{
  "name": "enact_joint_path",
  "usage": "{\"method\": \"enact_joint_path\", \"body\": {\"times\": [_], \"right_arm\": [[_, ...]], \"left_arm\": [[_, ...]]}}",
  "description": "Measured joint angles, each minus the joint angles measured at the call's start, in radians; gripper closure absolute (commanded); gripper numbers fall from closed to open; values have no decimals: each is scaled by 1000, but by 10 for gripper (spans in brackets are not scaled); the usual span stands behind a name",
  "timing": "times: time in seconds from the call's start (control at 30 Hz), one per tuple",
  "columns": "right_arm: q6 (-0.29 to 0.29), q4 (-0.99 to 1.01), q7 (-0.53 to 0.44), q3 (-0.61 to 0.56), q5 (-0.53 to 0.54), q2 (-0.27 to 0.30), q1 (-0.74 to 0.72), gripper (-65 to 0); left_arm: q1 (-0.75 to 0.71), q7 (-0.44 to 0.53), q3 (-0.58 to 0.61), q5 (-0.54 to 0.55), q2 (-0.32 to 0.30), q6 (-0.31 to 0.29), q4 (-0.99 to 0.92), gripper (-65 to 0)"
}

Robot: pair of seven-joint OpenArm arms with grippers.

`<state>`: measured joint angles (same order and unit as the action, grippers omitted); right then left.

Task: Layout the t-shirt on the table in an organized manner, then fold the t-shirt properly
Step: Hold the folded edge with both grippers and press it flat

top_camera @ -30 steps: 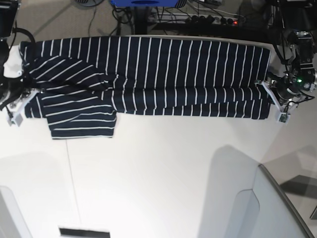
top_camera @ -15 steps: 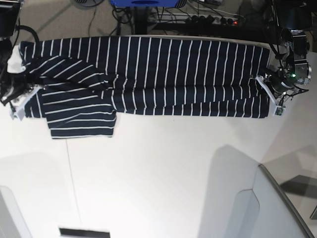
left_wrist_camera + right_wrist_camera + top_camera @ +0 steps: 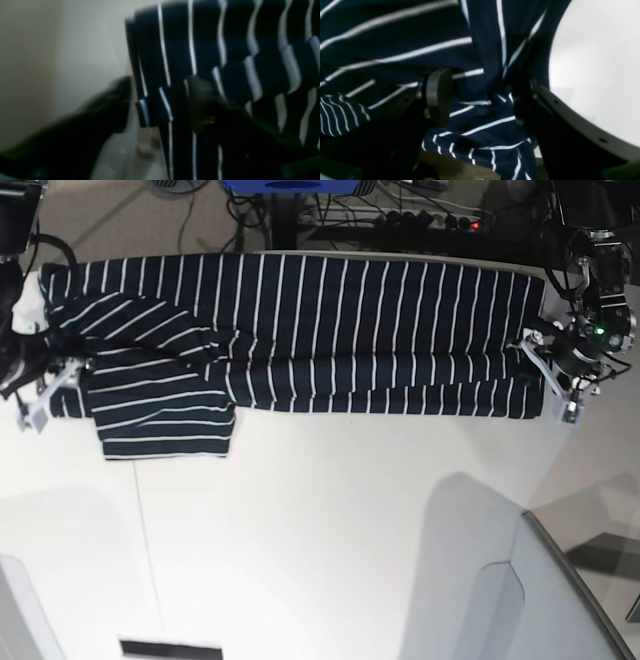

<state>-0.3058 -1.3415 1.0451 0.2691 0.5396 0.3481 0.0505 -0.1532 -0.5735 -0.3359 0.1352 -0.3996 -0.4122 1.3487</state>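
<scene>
The dark navy t-shirt [image 3: 300,330] with thin white stripes lies spread lengthwise along the far part of the white table [image 3: 320,530]. One sleeve lies folded at the view's left [image 3: 165,415]. My left gripper [image 3: 547,380] is at the shirt's right end. In the left wrist view [image 3: 158,100] its fingers [image 3: 117,105] are opening around a folded shirt edge [image 3: 150,107]. My right gripper [image 3: 52,388] is at the shirt's left end. In the right wrist view [image 3: 480,97] its fingers [image 3: 438,95] are opening around bunched fabric [image 3: 485,110].
A raised grey-white panel [image 3: 545,600] stands at the table's near right. A black slot [image 3: 170,648] is at the near edge. A thin seam [image 3: 145,520] runs down the tabletop. Cables and a power strip [image 3: 430,220] lie beyond the far edge.
Both grippers shifted slightly toward the far edge and then settled back a little. The shirt's ends moved only slightly with them; its overall lay is the same.
</scene>
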Motion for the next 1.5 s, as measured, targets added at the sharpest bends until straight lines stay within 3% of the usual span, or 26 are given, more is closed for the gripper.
{"method": "enact_joint_path", "body": {"times": [0.1, 0.23, 0.33, 0.4, 0.5, 0.67, 0.87, 0.93, 0.97, 1.1, 1.13, 1.3, 1.5], "right_arm": [[-3, -64, -5, 61, 6, -2, -22, -360], [-9, -24, -2, 68, -5, 7, -128, -360], [-8, 106, -22, 42, -1, 4, -251, -360], [-11, 225, -94, -45, -6, 9, -326, -360], [-11, 436, -211, -170, -2, 4, -425, -360], [-9, 759, -414, -344, 3, -1, -526, -360], [-9, 886, -553, -436, 6, 1, -576, -356], [-9, 888, -560, -436, 7, -1, -573, -333], [-8, 888, -559, -435, 6, -3, -573, -291], [-8, 890, -556, -435, 10, -20, -573, -38], [-8, 890, -553, -435, 13, -26, -572, 0], [-11, 858, -488, -435, 19, -35, -572, 0], [2, 550, -298, -393, 1, -37, -470, 0]], "left_arm": [[7, -53, -117, -3, 23, 1, 72, -589], [26, -71, -234, 7, 45, 2, 109, -594], [21, -74, -268, 94, 43, -63, 109, -594], [-5, -72, -309, 148, 46, -117, 110, -594], [-48, -74, -359, 200, 49, -146, 111, -594], [-109, -74, -432, 257, 51, -142, 111, -594], [-141, -74, -515, 262, 50, -139, 111, -594], [-140, -74, -516, 262, 50, -142, 111, -594], [-137, -74, -512, 263, 50, -143, 110, -594], [-135, -74, -509, 263, 51, -146, 110, -594], [-135, -75, -510, 262, 51, -146, 110, -594], [-132, -74, -510, 264, 50, -146, 105, -594], [-130, -74, -509, 262, 45, -145, 40, -594]]}}
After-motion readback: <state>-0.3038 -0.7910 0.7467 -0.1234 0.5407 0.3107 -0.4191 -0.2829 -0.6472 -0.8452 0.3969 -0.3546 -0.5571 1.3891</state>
